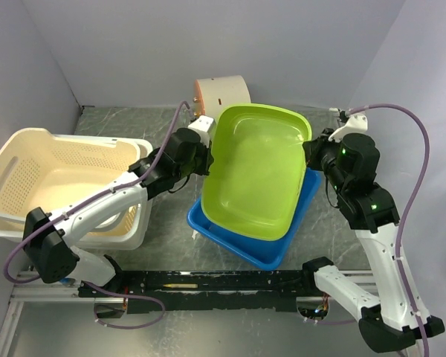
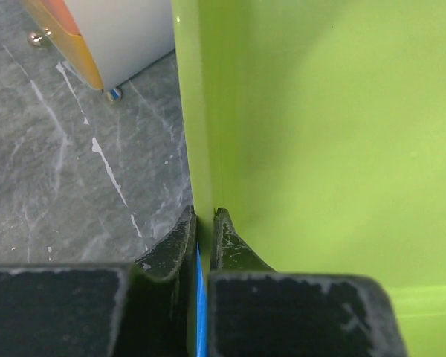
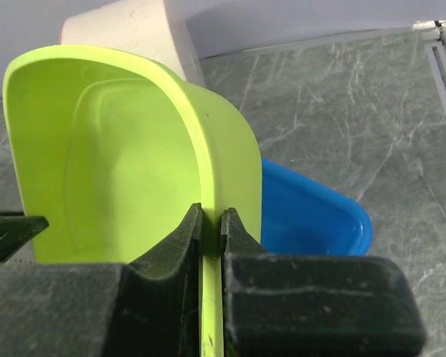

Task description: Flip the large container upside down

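Obs: green tub [image 1: 256, 175] tilted, far rim up, near edge apparently in blue tub [image 1: 241, 249]; judged mid-flip. Tub sits btw both pincers, gripped at opp. rims for even rotation. L pincer [image 1: 207, 160] narrow, clamping rim; R pincer [image 1: 311, 152] likewise. Counter [image 1: 163, 223] below.

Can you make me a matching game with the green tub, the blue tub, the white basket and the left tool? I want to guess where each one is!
Things:
1. green tub
2. blue tub
3. cream basket
4. left tool

Places and states:
A. on the left side of the table
B. shut on a green rim
C. tilted up, held at both sides
D. lying flat, under the tilted one's lower edge

Pairs: 1-C, 2-D, 3-A, 4-B
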Tool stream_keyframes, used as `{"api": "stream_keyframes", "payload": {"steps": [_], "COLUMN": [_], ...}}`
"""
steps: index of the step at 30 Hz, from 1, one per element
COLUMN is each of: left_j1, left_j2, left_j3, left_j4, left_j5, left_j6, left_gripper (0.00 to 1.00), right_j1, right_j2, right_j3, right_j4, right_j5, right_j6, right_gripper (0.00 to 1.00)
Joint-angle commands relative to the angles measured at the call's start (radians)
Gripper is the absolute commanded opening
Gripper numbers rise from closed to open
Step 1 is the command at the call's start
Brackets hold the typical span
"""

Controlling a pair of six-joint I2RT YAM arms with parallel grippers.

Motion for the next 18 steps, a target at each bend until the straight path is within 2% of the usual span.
{"api": "stream_keyframes", "payload": {"steps": [1, 4, 5, 7, 10, 12, 15, 18], "left_j1": [-0.009, -0.009, -0.009, -0.009, -0.009, -0.009, -0.009, -0.012], "left_j2": [-0.013, -0.028, -0.030, -0.030, -0.032, -0.035, -0.037, -0.042], "left_j3": [0.038, 0.060, 0.077, 0.095, 0.094, 0.087, 0.087, 0.087], "left_j4": [0.050, 0.026, 0.000, -0.038, -0.028, -0.014, -0.006, 0.005], "left_j5": [0.016, -0.026, -0.078, -0.154, -0.127, -0.099, -0.075, -0.058], "left_j6": [0.010, -0.011, -0.047, -0.129, -0.163, -0.181, -0.199, -0.204], "left_gripper": [0.07, 0.07, 0.07, 0.07, 0.07, 0.07, 0.07, 0.07], "right_j1": [0.001, 0.003, 0.003, 0.003, 0.002, 0.003, 0.003, 0.002], "right_j2": [0.012, 0.040, 0.061, 0.090, 0.098, 0.094, 0.090, 0.077], "right_j3": [0.003, 0.005, 0.013, 0.030, 0.025, 0.022, 0.027, 0.026], "right_j4": [0.046, 0.023, -0.003, -0.033, -0.026, -0.018, -0.010, 0.011], "right_j5": [-0.024, 0.003, 0.021, 0.044, 0.042, 0.041, 0.020, -0.022], "right_j6": [0.040, 0.041, 0.040, 0.040, 0.037, 0.035, 0.014, 0.004], "right_gripper": [0.00, 0.01, 0.09, 0.34, 0.75, 0.91, 1.00, 1.00]}}
